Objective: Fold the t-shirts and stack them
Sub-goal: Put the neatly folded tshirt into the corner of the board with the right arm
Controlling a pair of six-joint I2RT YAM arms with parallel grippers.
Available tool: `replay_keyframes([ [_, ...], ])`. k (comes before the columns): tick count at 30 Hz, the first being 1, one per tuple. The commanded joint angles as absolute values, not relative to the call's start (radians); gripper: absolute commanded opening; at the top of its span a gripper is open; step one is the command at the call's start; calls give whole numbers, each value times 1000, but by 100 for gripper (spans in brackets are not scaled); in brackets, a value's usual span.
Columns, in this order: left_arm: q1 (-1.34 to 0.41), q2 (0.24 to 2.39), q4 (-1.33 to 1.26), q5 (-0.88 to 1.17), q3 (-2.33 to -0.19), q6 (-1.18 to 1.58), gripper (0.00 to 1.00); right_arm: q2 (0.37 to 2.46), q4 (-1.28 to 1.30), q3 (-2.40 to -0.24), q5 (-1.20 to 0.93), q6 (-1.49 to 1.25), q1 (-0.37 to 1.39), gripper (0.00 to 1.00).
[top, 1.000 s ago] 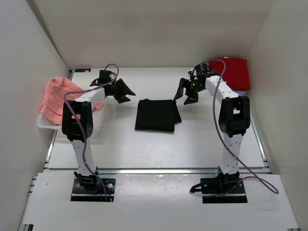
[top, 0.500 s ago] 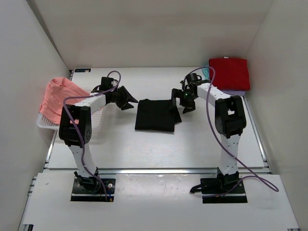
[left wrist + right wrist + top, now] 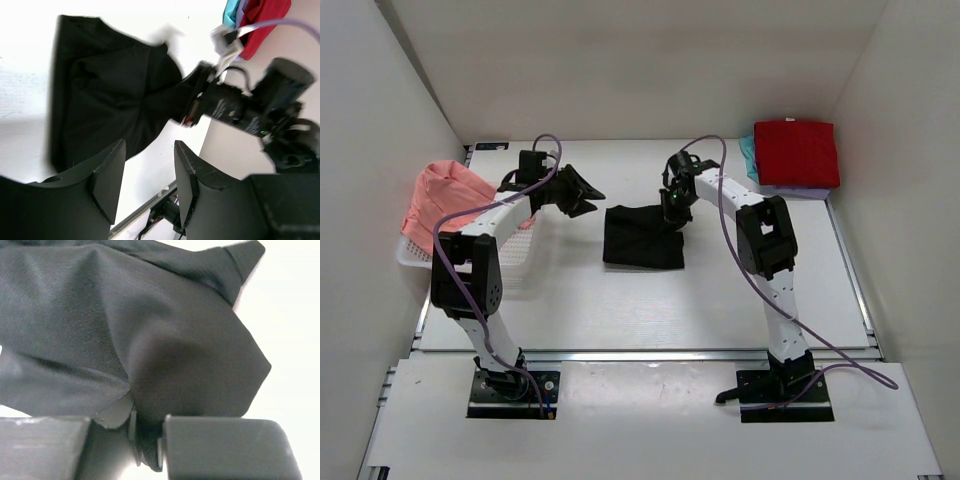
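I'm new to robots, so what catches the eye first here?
The black t-shirt lies mid-table, its far right corner pinched by the right gripper. The left gripper hangs open near its left edge. A red t-shirt tops a stack at far right, and a salmon-pink t-shirt drapes over the white basket at left.

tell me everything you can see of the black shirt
The black t-shirt is plain, soft, matte cloth, folded into a rough rectangle, lying flat in the middle of the white table. Its far right corner is bunched up and pinched in the right pincer, which is shut on it. The left pincer hangs open off its far left corner, apart from it.
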State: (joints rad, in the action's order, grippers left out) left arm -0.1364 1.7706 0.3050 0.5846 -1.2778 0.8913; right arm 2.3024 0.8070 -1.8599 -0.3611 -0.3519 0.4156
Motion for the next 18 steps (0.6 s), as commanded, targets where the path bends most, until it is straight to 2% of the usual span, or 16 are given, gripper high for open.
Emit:
replay_keyframes([
  [1, -127, 1727, 310, 603, -1296, 887, 54, 2339, 989, -2049, -76, -200, 368, 0],
  [3, -129, 1735, 308, 610, -1305, 885, 54, 2321, 1020, -2138, 56, -109, 339, 0],
  [8, -169, 1764, 330, 614, -1322, 879, 53, 2226, 898, -2146, 162, 21, 209, 0],
  [18, -271, 1792, 341, 624, -1305, 879, 51, 2244, 724, -2336, 308, 288, 46, 0],
])
